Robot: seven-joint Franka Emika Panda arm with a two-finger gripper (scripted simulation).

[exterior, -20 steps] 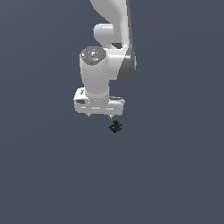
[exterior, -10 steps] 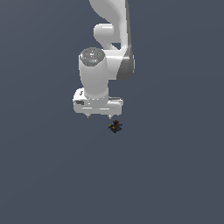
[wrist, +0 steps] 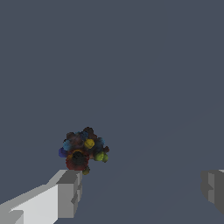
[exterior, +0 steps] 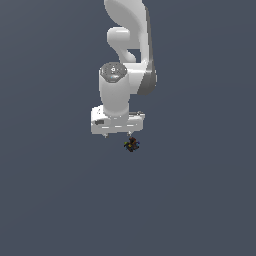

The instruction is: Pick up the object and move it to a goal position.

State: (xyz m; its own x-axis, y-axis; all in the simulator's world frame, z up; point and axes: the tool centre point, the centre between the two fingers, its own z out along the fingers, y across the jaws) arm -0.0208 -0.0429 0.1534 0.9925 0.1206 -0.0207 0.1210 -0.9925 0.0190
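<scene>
The object is a tiny dark spiky lump with yellow, blue and orange flecks on the plain grey surface. In the exterior view it sits just below the right end of the white gripper. In the wrist view the object lies just beyond the tip of one white finger, not between the two. The other finger is far off to the side. The gripper is open and empty.
The white arm rises above the gripper in the exterior view. Only the uniform grey surface surrounds the object.
The gripper has shifted slightly down and toward the exterior view's right, closer to the object. The object has not moved.
</scene>
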